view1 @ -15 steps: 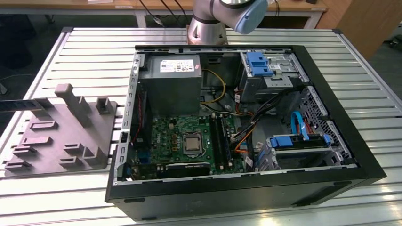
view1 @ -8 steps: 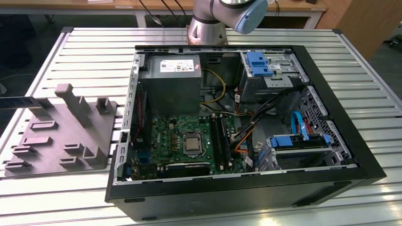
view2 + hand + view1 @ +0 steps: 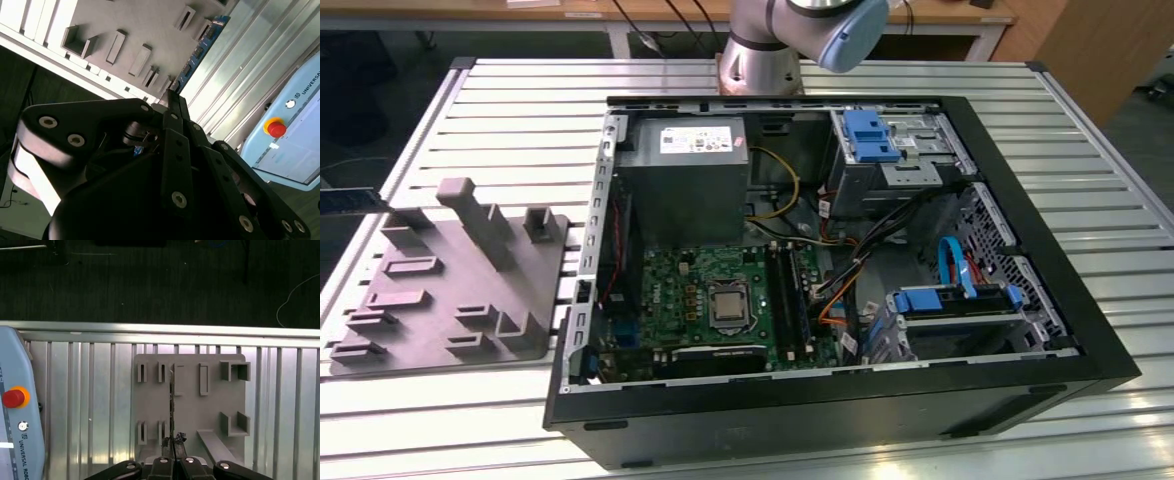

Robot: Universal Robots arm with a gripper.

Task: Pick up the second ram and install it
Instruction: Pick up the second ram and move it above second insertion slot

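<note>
First wrist view: the second ram [image 3: 171, 405] is pinched edge-on in closed jaws, so the pick-up looks done.
The card juts straight ahead of the jaws, held clear above the grey holder plate [image 3: 210, 410] on the table [image 3: 100, 405]. The open computer case [image 3: 1041, 350] sits well away from the jaws. Seating should call for squaring the card to a memory slot [image 3: 787, 285], where orange cables [image 3: 834, 295] crowd close. The plate's uprights [image 3: 483, 225] stand well below the jaws.
</note>
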